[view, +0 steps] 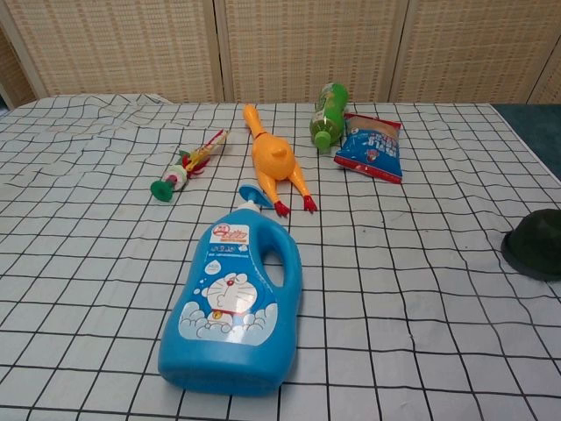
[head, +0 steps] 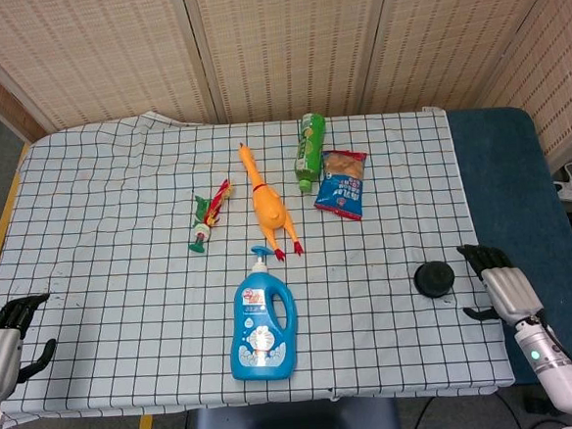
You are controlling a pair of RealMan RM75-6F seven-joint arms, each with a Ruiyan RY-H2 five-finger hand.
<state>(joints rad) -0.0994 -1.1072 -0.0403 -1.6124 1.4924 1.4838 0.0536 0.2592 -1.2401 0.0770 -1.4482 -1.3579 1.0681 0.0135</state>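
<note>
Your right hand (head: 499, 284) is at the right edge of the table (head: 88, 189), just beside the small black round thing (head: 434, 279). It is near it but not touching it. The fingers are spread apart and a little curled, and they hold nothing. The black round thing lies flat on the checked cloth (head: 384, 217), well apart from the other things. In the chest view you see only part of it, at the right edge.

Your left hand (head: 2, 337) is at the left front corner of the table, over the edge of the cloth. Its dark fingers are apart and a bit bent, and it holds nothing too. Nothing lies close to it. You cannot see either hand in the chest view.

In the middle of the cloth, near the front, a big blue bottle (head: 262, 322) lies on its back, with a cartoon picture on it. Behind it lies an orange rubber chicken (head: 269, 208), with its red feet just beside the bottle's top. To the left of the chicken lies a small red and green toy (head: 208, 218). To the right lies a green bottle (head: 310, 150) on its side, and a blue snack bag (head: 342, 184) lies just beside it.
</note>
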